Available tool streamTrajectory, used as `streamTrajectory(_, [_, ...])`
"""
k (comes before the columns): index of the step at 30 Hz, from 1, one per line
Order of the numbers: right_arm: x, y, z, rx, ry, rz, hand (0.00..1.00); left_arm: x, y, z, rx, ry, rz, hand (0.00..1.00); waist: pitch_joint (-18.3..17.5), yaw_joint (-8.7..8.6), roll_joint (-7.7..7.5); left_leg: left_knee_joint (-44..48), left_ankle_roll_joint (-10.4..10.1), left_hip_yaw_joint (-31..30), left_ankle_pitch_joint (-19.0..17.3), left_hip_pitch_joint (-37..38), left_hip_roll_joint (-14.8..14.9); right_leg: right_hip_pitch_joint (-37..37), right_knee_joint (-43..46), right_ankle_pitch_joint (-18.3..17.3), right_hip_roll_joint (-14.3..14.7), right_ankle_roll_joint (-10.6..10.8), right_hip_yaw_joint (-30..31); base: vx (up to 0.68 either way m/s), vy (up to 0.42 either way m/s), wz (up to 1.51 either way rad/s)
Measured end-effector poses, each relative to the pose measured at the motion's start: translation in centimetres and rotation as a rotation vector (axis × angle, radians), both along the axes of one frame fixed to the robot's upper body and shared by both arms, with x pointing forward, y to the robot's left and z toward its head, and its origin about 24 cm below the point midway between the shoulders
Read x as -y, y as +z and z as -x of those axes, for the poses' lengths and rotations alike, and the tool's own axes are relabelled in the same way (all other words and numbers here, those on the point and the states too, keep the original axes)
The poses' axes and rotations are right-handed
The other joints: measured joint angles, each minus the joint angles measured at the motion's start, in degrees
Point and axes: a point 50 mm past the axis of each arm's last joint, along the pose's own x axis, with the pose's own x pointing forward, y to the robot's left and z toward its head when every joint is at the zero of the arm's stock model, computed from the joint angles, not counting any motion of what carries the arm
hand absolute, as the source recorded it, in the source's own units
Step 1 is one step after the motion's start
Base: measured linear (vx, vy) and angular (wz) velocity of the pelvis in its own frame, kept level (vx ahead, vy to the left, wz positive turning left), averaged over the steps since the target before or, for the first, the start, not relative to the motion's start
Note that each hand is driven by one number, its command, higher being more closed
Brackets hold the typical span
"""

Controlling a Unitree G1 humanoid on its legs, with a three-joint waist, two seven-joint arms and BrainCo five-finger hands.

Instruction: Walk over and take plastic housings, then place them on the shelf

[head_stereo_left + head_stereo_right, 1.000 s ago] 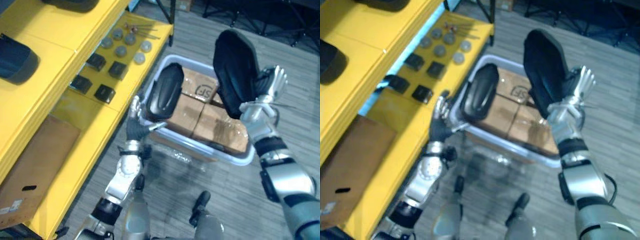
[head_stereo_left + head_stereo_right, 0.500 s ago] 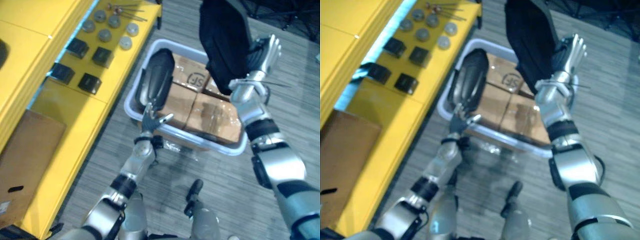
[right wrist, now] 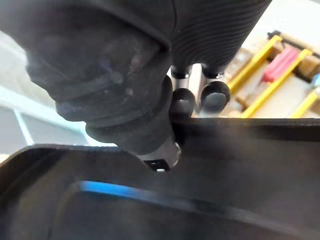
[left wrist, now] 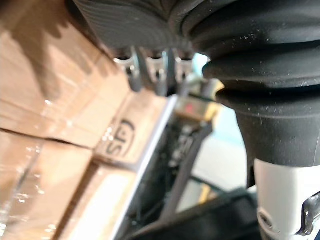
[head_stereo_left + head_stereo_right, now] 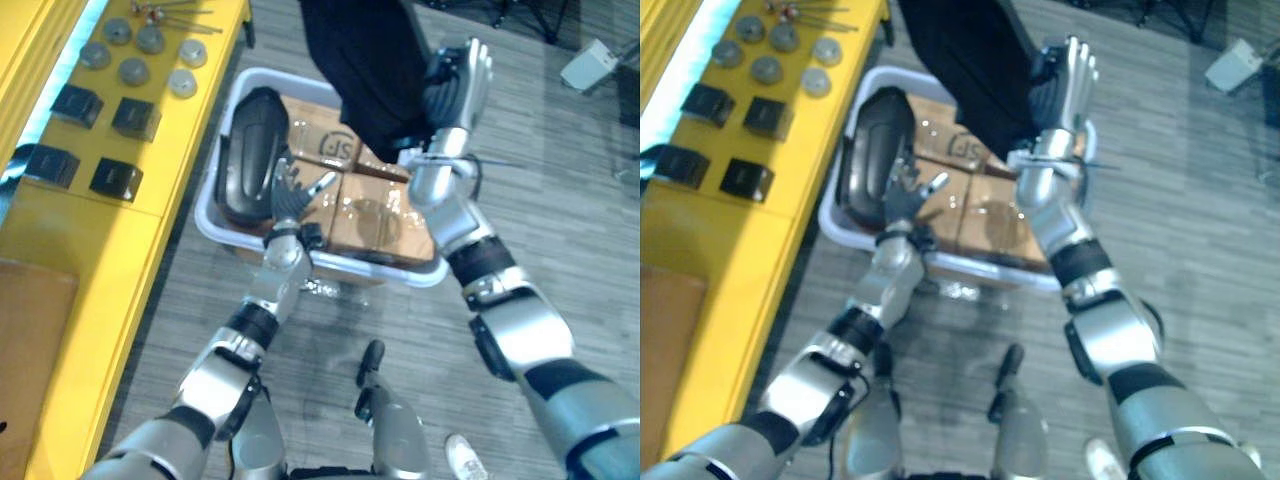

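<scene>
- The yellow shelf (image 5: 190,160) on my left has bare board along its near stretch; farther along, black blocks (image 5: 115,178) and grey discs (image 5: 133,70) crowd it.
- The bin (image 5: 420,275) stands on the floor just beside the shelf's edge, leaving a narrow strip between them.
- Cardboard boxes (image 5: 380,215) fill the bin almost to its rim, so there is little depth to reach into.
- The small housing (image 5: 250,160) leans at the bin's shelf-side end, just beside my spread left hand (image 5: 292,198), between it and the shelf.
- The big housing (image 5: 365,60) pinched in my right hand (image 5: 455,85) hangs over the bin's far side.
- The floor (image 5: 560,200) to the right of the bin lies wide open.
</scene>
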Motion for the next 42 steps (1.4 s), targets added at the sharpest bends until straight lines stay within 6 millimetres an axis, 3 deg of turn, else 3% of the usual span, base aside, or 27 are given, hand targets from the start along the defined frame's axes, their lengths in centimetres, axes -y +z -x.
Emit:
streamTrajectory(3, [-0.9, 0.0, 0.5, 0.036, 0.050, 0.017, 1.00, -0.1, 0.1, -0.3, 0.001, 0.007, 0.025, 0.00, 0.0, -0.69, 0.00, -0.7, 0.0, 0.2, 0.0, 0.5, 0.0, 0.1, 0.0, 0.1, 0.0, 0.0, 0.0, 0.00, 0.004, -0.02])
streamTrajectory(9, [-2.3, -1.9, 0.8, -0.007, 0.113, 0.018, 1.00, 0.4, 0.0, -0.2, 0.013, -0.009, 0.039, 0.00, 0.0, -1.20, 0.00, -2.2, -0.1, 1.0, 0.3, 2.4, -0.2, 1.8, -2.0, 1.1, 0.1, 0.2, 0.3, 0.00, 0.008, -0.02])
streamTrajectory(16, [-4.6, -1.4, 2.2, 0.024, 0.239, 0.004, 1.00, 1.0, 0.0, 0.0, 0.050, -0.053, 0.102, 0.00, 0.0, -1.82, -0.01, -2.7, -0.3, 1.3, 0.4, 2.4, -0.2, 1.8, -3.3, 1.6, 0.4, 0.1, 0.4, 0.01, 0.007, -0.02])
streamTrajectory(22, [-6.0, -3.2, 2.5, -0.045, 0.311, -0.026, 1.00, 1.3, 0.6, 0.1, 0.095, -0.060, 0.137, 0.00, 0.0, -2.01, -0.01, -2.7, -0.3, 1.4, 0.5, 2.5, -0.3, 1.9, -3.5, 1.6, 0.4, 0.1, 0.4, 0.01, 0.002, 0.00])
streamTrajectory(32, [-7.8, -4.1, 4.3, -0.083, 0.462, -0.114, 1.00, 0.3, 0.5, 0.3, 0.116, 0.075, 0.204, 0.00, -0.2, -2.60, -0.40, -3.0, -0.3, 1.5, 0.4, 3.5, -0.2, 3.2, -4.3, 1.9, 0.6, 0.1, 0.5, 0.00, 0.000, 0.00])
streamTrajectory(33, [-7.8, -4.4, 4.4, -0.094, 0.465, -0.130, 1.00, 0.1, 0.5, 0.3, 0.116, 0.087, 0.211, 1.00, -0.3, -2.60, -0.40, -3.0, -0.3, 1.6, 0.4, 3.5, -0.2, 3.3, -4.7, 2.2, 0.6, 0.1, 0.5, 0.00, 0.000, 0.00])
streamTrajectory(42, [-7.6, -5.7, 4.9, -0.131, 0.481, -0.182, 1.00, -0.6, 0.5, 0.6, 0.159, 0.129, 0.263, 1.00, -0.6, -2.60, -1.00, -3.8, -0.4, 2.9, 0.5, 4.6, -0.2, 3.8, -5.7, 2.7, 0.8, 0.1, 1.3, 0.00, 0.003, -0.04])
